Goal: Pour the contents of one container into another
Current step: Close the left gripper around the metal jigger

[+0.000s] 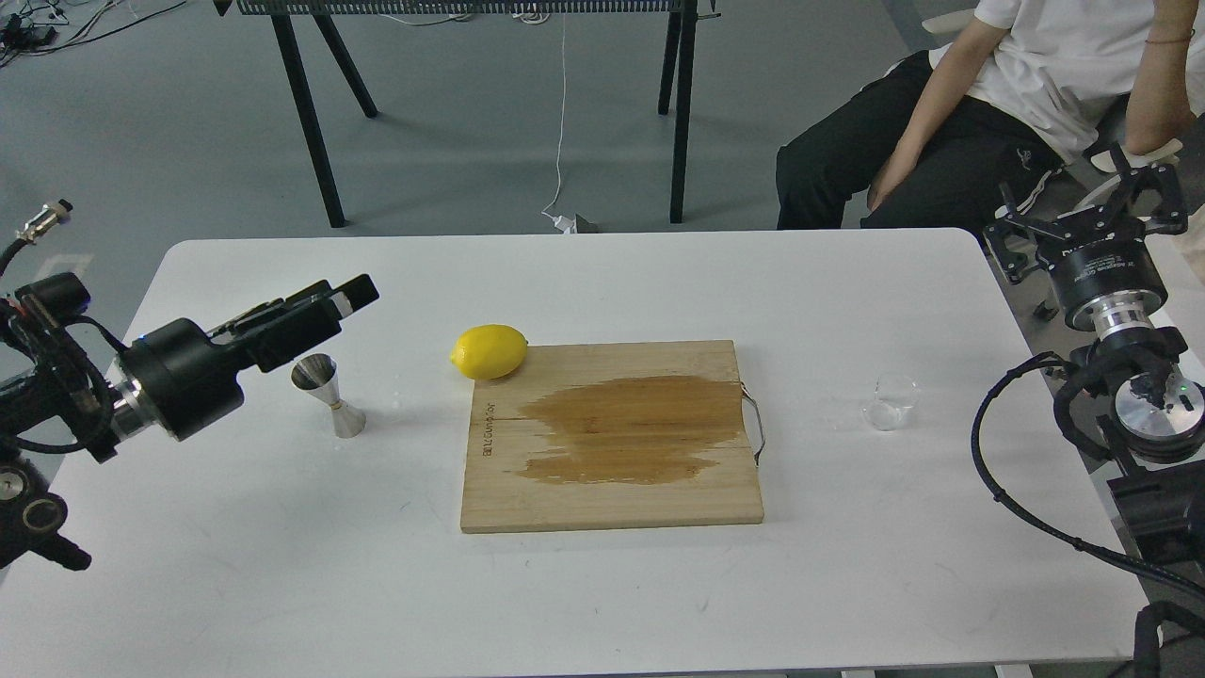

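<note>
A white bench point(602, 603) with rounded corners fills the lower frame. Behind it lies a grey floor point(471, 132), evenly lit. At the top stands a dark table point(311, 122) on splayed black legs, a white cable point(561, 122) hanging beneath it. A seated person point(988, 104) occupies the upper right; cables point(56, 24) trail upper left.

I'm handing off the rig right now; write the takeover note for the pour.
Left gripper: holds nothing, hovering above the jigger; finger state unclear.
Right gripper: open, empty, off the table's right edge.
Glass cup: upright on the table, right of the cutting board.
Jigger: upright, left of the board, near the lemon.
Done: nothing grasped; board has a wet stain.
Left: pick up cup, pour into jigger.
</note>
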Available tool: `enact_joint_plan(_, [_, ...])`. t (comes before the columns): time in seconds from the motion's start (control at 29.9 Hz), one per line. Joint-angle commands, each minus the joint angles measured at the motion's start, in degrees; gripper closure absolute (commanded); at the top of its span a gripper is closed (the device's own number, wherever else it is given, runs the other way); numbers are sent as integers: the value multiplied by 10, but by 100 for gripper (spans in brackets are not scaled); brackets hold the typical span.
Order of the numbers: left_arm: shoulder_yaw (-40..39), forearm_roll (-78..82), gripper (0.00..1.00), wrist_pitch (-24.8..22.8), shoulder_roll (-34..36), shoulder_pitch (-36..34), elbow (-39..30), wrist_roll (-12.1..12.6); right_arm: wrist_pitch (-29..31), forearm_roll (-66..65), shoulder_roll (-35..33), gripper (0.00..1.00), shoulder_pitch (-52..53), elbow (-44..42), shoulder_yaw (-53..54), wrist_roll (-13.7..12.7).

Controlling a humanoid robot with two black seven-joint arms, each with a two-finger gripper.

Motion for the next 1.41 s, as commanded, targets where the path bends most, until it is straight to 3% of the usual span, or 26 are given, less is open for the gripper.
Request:
enact_joint_plan(0.0, [13, 168, 4, 50, -9, 37, 41, 20, -1, 0, 1, 0, -1, 0, 1, 0])
enact_joint_plan(0.1, [42, 246, 4, 89, -43, 37, 121, 34, -1, 0, 1, 0, -1, 4, 0, 0])
enact_joint_plan(0.23, [71, 275, 5, 126, -86, 31, 226, 32, -2, 0, 1, 0, -2, 8, 0, 0])
enact_joint_plan(0.57, [80, 280, 10, 153, -213, -35, 404, 25, -3, -2, 0, 0, -3, 8, -1, 0])
enact_joint_plan(0.8, [80, 279, 17, 160, -267, -74, 470, 25, -3, -3, 0, 0, -3, 8, -1, 0])
enact_joint_plan(1.04, [80, 278, 29, 163, -273, -93, 477, 27, -3, -3, -1, 0, -5, 8, -2, 0])
enact_joint_plan(1.27, [84, 279, 33, 163, -290, -109, 517, 25, -3, -3, 0, 0, -5, 8, -2, 0])
enact_joint_plan(1.37, [83, 277, 40, 163, -296, -109, 521, 25, -3, -3, 0, 0, -5, 8, -1, 0])
